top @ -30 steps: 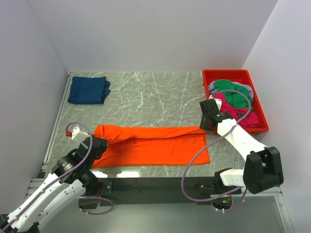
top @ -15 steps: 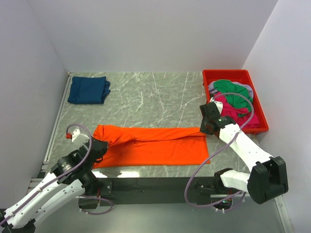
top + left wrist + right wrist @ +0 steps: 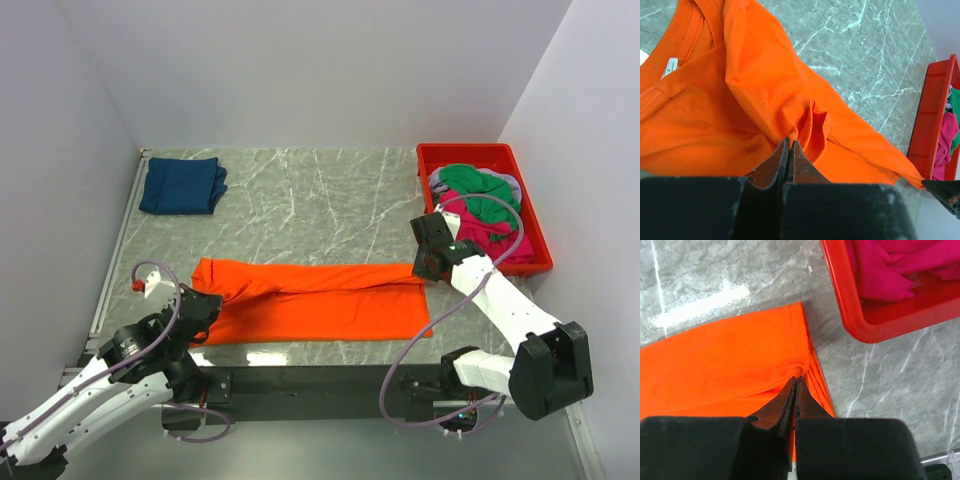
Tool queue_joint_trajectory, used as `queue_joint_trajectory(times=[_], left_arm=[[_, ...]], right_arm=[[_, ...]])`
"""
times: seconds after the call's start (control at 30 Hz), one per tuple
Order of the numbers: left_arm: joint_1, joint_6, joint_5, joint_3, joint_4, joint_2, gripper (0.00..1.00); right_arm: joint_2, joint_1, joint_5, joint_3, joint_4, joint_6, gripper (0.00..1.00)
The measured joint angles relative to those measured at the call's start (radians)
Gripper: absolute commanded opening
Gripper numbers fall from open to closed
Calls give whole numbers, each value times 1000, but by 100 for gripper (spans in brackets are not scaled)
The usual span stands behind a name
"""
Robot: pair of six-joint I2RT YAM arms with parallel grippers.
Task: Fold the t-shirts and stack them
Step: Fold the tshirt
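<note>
Grippers are both clamped on the orange t-shirt (image 3: 320, 300). The left gripper (image 3: 788, 146) pinches a bunched fold near the collar end, and the right gripper (image 3: 795, 381) pinches the hem corner at the other end. It lies long and mostly flat along the near side of the table (image 3: 330, 190). A folded navy t-shirt (image 3: 182, 185) sits well apart at the far left corner. The red bin (image 3: 468, 150), just beside the right gripper, holds a green t-shirt (image 3: 470, 180), a pink t-shirt (image 3: 492, 228) and a grey t-shirt (image 3: 511, 184) in a heap.
</note>
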Motion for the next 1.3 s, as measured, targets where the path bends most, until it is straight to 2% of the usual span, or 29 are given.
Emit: queue_joint_trajectory(times=[0.3,0.4,0.5,0.53,0.7,0.9,0.93,1.03,1.07,1.13,1.17,1.3], left_arm=[[-38,-46,-28,10,-38,-5,1],[-42,-56,-31,13,-42,-10,1],[-43,-59,-37,18,-43,-19,4],[-43,-59,-38,18,-43,-19,5],[-47,-60,-38,19,-43,-18,9],[-47,-55,-35,19,-40,12,11],[-47,-53,-34,19,-39,22,13],[-47,-35,-24,19,-35,58,34],[-47,-27,-17,19,-32,69,44],[-47,-18,-3,23,-34,87,52],[-47,-13,5,28,-34,93,62],[-47,-2,19,53,-32,91,85]], right_arm=[[34,2,10,0,-31,22,0],[32,12,37,0,-57,47,35],[27,34,63,1,-89,65,56],[27,46,75,3,-101,70,58],[35,101,111,39,-130,76,59],[100,108,58,42,-30,43,58],[123,108,49,42,-13,39,58],[205,108,42,40,27,28,58],[230,109,38,39,36,25,58],[260,113,26,37,45,22,58],[269,117,20,37,52,21,58],[274,167,-6,48,72,17,58]])
